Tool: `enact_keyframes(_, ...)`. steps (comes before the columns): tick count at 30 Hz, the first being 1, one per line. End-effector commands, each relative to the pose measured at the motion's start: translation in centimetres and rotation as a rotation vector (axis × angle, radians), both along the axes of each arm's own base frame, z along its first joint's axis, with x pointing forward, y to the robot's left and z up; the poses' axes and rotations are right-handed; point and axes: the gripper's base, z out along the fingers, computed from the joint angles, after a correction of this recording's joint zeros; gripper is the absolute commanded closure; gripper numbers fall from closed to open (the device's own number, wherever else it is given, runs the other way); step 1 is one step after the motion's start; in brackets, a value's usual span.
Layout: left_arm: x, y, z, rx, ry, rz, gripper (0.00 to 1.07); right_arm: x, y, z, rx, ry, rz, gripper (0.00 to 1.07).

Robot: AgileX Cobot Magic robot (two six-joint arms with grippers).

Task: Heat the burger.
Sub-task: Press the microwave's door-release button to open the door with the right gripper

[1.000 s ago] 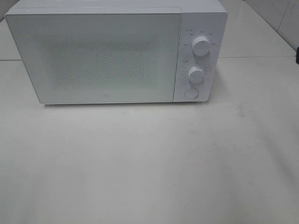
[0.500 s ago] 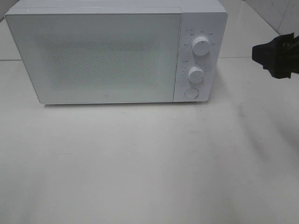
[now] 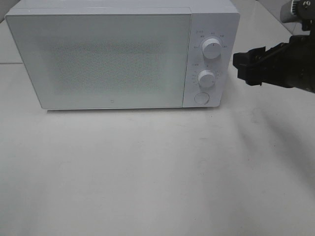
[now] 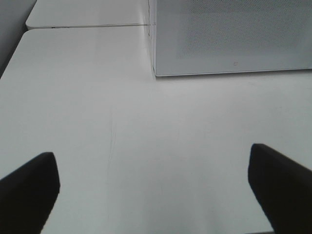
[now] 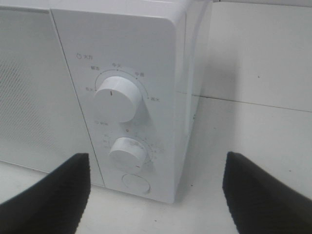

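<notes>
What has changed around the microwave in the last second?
The right gripper has come in from the right edge of the high view and moved left toward the control knobs of the microwave, jaws open and empty. Nothing was taken hold of or let go. The microwave stayed put, its door shut.

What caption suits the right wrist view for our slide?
Open right claw faces the white microwave's upper dial, lower dial and round button.
</notes>
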Motion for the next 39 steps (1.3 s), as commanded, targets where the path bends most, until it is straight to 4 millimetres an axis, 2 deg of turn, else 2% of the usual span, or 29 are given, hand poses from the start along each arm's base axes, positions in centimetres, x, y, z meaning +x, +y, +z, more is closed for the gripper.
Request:
enact_keyframes(1, -0.3, -0.1, 0.0, -0.004, -0.027, 0.002, 0.01, 0.1, 0.4, -0.9, 0.025, -0.041, 0.000, 0.34)
enact_keyframes(3, -0.3, -0.1, 0.0, -0.004, -0.027, 0.002, 0.01, -0.4, 1.1, -3.0, 0.014, -0.030, -0.028, 0.34)
enact_keyframes(9, -0.3, -0.1, 0.0, -0.004, -0.027, 0.002, 0.01, -0.9, 2.2, -5.2, -0.019, -0.024, -0.081, 0.34)
enact_keyframes(14, -0.3, -0.1, 0.0, -0.004, -0.027, 0.002, 0.01, -1.1, 3.1, -6.0, -0.015, -0.030, -0.111, 0.34)
enact_keyframes(23, -0.3, -0.1, 0.0, -0.004, -0.027, 0.002, 0.01, -2.4, 5.9, -7.8, -0.013, -0.017, -0.128, 0.34)
enact_keyframes(30, -0.3, -0.1, 0.0, -0.004, -0.027, 0.002, 0.01, -3.0, 6.8, -8.7, -0.022, 0.009, -0.120, 0.34)
enact_keyframes(35, -0.3, -0.1, 0.0, -0.004, -0.027, 0.002, 0.01, -3.2, 7.0, -8.7, 0.068, 0.030, -0.153, 0.34)
enact_keyframes(37, -0.3, -0.1, 0.0, -0.004, -0.027, 0.002, 0.01, -3.1, 7.0, -8.7, 0.212, 0.060, -0.211, 0.36)
enact_keyframes(38, -0.3, -0.1, 0.0, -0.004, -0.027, 0.002, 0.01, -3.1, 7.0, -8.7, 0.212, 0.060, -0.211, 0.36)
enact_keyframes(39, -0.3, -0.1, 0.0, -0.004, -0.027, 0.002, 0.01, -3.1, 7.0, -8.7, 0.313, 0.084, -0.251, 0.38)
